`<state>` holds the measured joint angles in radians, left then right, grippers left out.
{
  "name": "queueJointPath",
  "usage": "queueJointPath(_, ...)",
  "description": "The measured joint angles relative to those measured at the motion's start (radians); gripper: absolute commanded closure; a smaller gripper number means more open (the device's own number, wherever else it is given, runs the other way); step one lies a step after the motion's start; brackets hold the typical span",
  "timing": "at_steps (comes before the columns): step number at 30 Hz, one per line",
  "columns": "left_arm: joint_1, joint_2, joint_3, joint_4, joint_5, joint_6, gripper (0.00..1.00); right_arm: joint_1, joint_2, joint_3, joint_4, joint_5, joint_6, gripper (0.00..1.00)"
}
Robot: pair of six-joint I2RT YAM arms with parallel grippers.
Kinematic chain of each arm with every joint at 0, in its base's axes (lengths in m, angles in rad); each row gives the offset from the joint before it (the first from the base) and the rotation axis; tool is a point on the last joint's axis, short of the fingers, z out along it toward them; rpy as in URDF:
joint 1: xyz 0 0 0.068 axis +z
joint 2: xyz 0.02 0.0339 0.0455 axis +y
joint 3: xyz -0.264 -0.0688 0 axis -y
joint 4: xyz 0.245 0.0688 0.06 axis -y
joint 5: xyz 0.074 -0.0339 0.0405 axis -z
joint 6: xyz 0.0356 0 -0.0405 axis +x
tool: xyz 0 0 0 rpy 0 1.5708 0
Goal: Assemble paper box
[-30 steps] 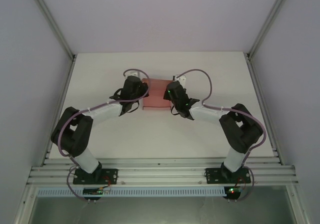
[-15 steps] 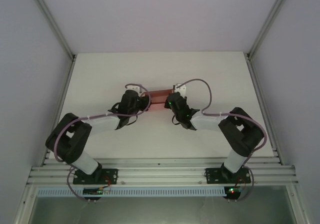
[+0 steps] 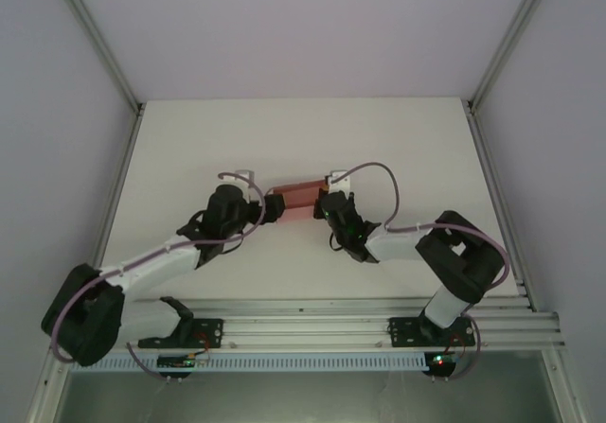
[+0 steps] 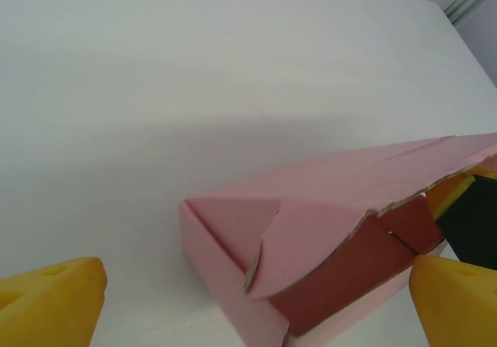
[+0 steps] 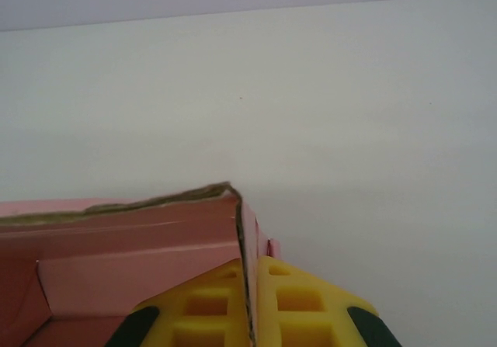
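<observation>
The pink paper box [image 3: 295, 198] lies mid-tabletop [image 3: 398, 139] between the two hands, partly folded with one flap raised. The left hand [image 4: 250, 304] is released, its yellow fingers [image 4: 48, 304] spread wide either side of the box's end, seemingly not touching it. The right hand [image 5: 250, 304] is clenched on the box's upright side wall

Bare white desk [image 3: 379, 130] open behind the pink paper box [image 3: 299, 196] and out toward both edges, box mid-desk flanked closely by left gripper [image 3: 271, 207] and right gripper [image 3: 325, 203], arms [image 3: 161, 257] crossing the near desk, side walls [image 3: 57, 158] bounding its left and right edges
</observation>
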<state>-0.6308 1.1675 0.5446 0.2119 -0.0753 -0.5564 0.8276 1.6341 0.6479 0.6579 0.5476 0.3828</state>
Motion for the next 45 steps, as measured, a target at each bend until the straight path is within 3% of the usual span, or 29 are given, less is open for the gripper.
queueJointPath(9, 0.0, -0.203, 0.005, -0.241, -0.022, -0.084, 0.0, 0.013, -0.011, -0.011, 0.001, -0.001, -0.034, 1.0)
queueJointPath(16, 0.071, -0.201, 0.137, -0.424, -0.02, -0.208, 0.0, 0.027, -0.022, -0.034, 0.017, 0.0, -0.042, 0.99)
queueJointPath(22, 0.188, -0.08, 0.174, -0.42, 0.1, -0.307, 0.01, 0.041, -0.038, -0.066, 0.044, 0.0, -0.06, 0.97)
queueJointPath(31, 0.197, 0.209, 0.215, -0.304, 0.313, -0.389, 0.0, 0.097, -0.026, -0.093, 0.103, 0.045, -0.09, 0.93)
queueJointPath(37, 0.198, 0.261, 0.202, -0.246, 0.376, -0.415, 0.08, 0.144, -0.026, -0.104, 0.097, 0.088, -0.126, 0.83)
queueJointPath(45, 0.187, 0.261, 0.098, -0.17, 0.402, -0.446, 0.25, 0.167, -0.047, -0.048, -0.137, 0.104, -0.092, 0.76)
